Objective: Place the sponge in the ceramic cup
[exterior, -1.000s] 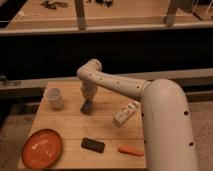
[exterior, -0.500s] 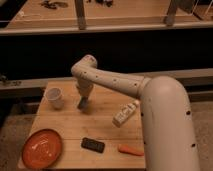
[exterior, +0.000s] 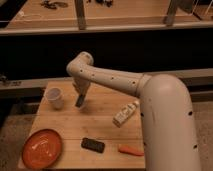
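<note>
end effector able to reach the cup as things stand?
Likely yes. The end effector hangs close beside the cup, with only bare table between them. The bottle, black object and plate lie away from that gap.

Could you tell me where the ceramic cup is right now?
In the camera view, the ceramic cup stands near the far-left corner of the wooden table; the end effector hangs to its image-right, and the orange plate lies nearer the camera.
</note>
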Robot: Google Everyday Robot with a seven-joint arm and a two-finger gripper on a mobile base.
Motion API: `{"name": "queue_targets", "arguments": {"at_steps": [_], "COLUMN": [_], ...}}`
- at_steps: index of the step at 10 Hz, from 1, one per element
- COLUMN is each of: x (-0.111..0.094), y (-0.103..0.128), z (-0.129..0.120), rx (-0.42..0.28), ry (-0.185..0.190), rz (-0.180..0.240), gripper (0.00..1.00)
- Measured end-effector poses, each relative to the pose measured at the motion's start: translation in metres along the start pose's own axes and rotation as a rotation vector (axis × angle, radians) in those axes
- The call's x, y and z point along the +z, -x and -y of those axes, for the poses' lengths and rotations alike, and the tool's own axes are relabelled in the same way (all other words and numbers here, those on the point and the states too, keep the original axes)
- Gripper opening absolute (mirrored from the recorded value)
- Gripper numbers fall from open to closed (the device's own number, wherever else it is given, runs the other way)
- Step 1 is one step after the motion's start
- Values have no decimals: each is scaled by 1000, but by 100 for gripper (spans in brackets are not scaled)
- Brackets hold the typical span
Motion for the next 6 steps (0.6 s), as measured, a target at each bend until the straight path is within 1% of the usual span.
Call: {"name": "queue_targets", "arguments": {"at_steps": [2, 4, 5, 6], "x": [-7, -13, -16, -19], "y": [-1, -4, -1, -2], "z": [11, 23, 33, 38], "rx": [-27, -64, -81, -95], "ry": [-4, -5, -11, -12], "rz": [-10, -23, -23, -28], "gripper": [10, 4, 4, 4]}}
